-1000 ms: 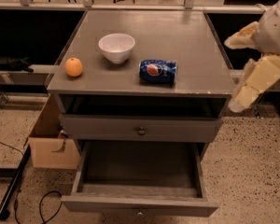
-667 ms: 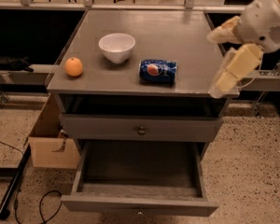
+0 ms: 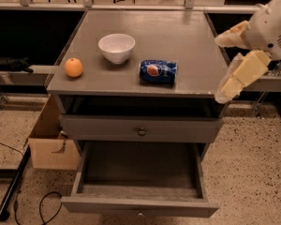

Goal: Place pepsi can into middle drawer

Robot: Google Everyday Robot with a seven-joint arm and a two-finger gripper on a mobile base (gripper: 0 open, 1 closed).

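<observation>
Cardboard box (image 3: 51,146) is stood on the speckled floor (image 3: 253,172), at 9 o'clock of the grey cabinet (image 3: 187,41). Orange fruit (image 3: 73,67) is set on the cabinet top near its left edge, at 8 o'clock of the white bowl (image 3: 116,47) and apart from it. Pepsi can (image 3: 158,72) is laid on its side on the top, logo turned to the camera, at 4 o'clock of the bowl and near the front edge. Closed drawer front (image 3: 98,128) with a round knob (image 3: 141,131) is found at 6 o'clock of the can. Below it the middle drawer (image 3: 140,205) is pulled out, its dark floor bared. Gripper (image 3: 219,69) is held at 3 o'clock of the can, by the top's right edge and apart from the can. Its jaws are spread wide.
</observation>
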